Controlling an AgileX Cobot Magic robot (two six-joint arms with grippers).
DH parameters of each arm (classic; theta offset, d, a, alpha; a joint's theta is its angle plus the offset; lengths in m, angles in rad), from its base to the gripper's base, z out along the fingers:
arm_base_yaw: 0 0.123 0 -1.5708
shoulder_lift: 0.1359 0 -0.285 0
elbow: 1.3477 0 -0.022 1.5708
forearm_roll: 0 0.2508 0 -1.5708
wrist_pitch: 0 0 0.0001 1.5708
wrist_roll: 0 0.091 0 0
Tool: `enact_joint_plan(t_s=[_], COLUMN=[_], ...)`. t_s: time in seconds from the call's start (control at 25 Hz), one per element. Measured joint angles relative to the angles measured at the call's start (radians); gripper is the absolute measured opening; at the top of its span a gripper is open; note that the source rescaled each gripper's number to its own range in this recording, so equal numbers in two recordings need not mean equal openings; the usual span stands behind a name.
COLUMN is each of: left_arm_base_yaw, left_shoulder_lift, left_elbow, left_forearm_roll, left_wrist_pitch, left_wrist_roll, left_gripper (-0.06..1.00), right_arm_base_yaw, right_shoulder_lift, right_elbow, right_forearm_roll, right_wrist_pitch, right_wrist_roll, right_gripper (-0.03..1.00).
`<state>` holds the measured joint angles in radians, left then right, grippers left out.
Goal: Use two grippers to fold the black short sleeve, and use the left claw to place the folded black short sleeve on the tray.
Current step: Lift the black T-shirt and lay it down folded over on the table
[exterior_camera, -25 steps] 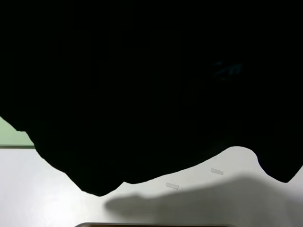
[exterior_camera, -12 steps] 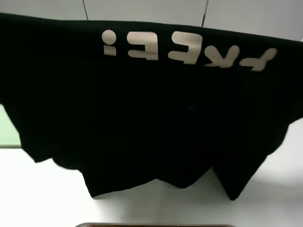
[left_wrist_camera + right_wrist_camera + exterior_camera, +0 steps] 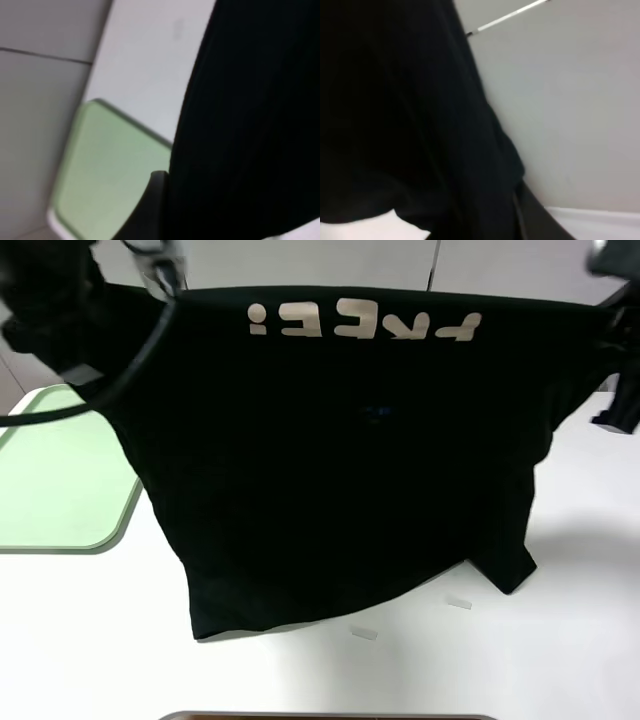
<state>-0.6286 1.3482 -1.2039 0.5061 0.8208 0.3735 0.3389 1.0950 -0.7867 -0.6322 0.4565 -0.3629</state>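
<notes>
High view, black short sleeve (image 3: 340,470): hangs spread in the air between the two arms, with the lettering (image 3: 365,322) along its top edge and the hem low over the counter (image 3: 560,660).
High view, left pincer (image 3: 165,288): at the upper left corner, clamped on the cloth.
High view, right pincer (image 3: 612,302): at the upper right corner, also clamped on the cloth.
High view, tray (image 3: 50,470): on the counter, just left of the shirt.
Left wrist view: black finger (image 3: 156,200) pressed against the shirt, tray beyond it.
Right wrist view: dark finger (image 3: 535,222) at the shirt's edge.

Black short sleeve (image 3: 340,470): solid black, whitish block lettering (image 3: 365,322). Tray (image 3: 60,490): pale green. Table (image 3: 560,640): white.
</notes>
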Motion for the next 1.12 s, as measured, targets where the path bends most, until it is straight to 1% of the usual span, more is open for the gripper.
enact_joint_plan(t_s=[0.08, 0.12, 0.16, 0.4, 0.56, 0.64, 0.72, 0.84, 0.96, 1.12], left_arm_base_yaw=[0.018, 0.032, 0.044, 0.122, 0.155, 0.163, 0.166, 0.171, 0.171, 0.175], left_shoulder_lift=[0.043, 0.065, 0.084, 0.185, 0.251, 0.282, 0.314, 0.368, 0.424, 0.476], left_elbow=[0.0, 0.0, 0.0, 0.0, 0.0, 0.0, 0.0, 0.0, 0.0, 0.0], left_forearm_roll=[0.03, 0.035, 0.038, 0.055, 0.071, 0.08, 0.088, 0.101, 0.108, 0.114], left_wrist_pitch=[-0.062, -0.09, -0.125, -0.334, -0.444, -0.493, -0.531, -0.577, -0.612, -0.655], left_wrist_roll=[-0.022, -0.03, -0.038, -0.047, -0.05, -0.054, -0.061, -0.063, -0.064, -0.067], left_gripper=[0.0, 0.0, 0.0, 0.0, 0.0, 0.0, 0.0, 0.0, 0.0, 0.0], right_arm_base_yaw=[-0.043, -0.043, -0.097, -0.245, -0.319, -0.346, -0.369, -0.385, -0.385, -0.385], right_shoulder_lift=[0.061, 0.061, 0.106, 0.216, 0.281, 0.315, 0.346, 0.398, 0.45, 0.518], right_elbow=[0.001, 0.001, 0.001, 0.002, 0.002, 0.002, 0.002, 0.002, -0.026, -0.099], right_forearm_roll=[-0.046, -0.046, -0.074, -0.113, -0.132, -0.135, -0.138, -0.142, -0.139, -0.11], right_wrist_pitch=[-0.071, -0.071, -0.153, -0.435, -0.587, -0.642, -0.689, -0.732, -0.735, -0.734], right_wrist_roll=[0.015, 0.015, 0.019, 0.019, 0.019, 0.019, 0.019, 0.02, 0.02, 0.02], right_gripper=[0.0, 0.0, 0.0, 0.0, 0.0, 0.0, 0.0, 0.0, 0.0, 0.0])
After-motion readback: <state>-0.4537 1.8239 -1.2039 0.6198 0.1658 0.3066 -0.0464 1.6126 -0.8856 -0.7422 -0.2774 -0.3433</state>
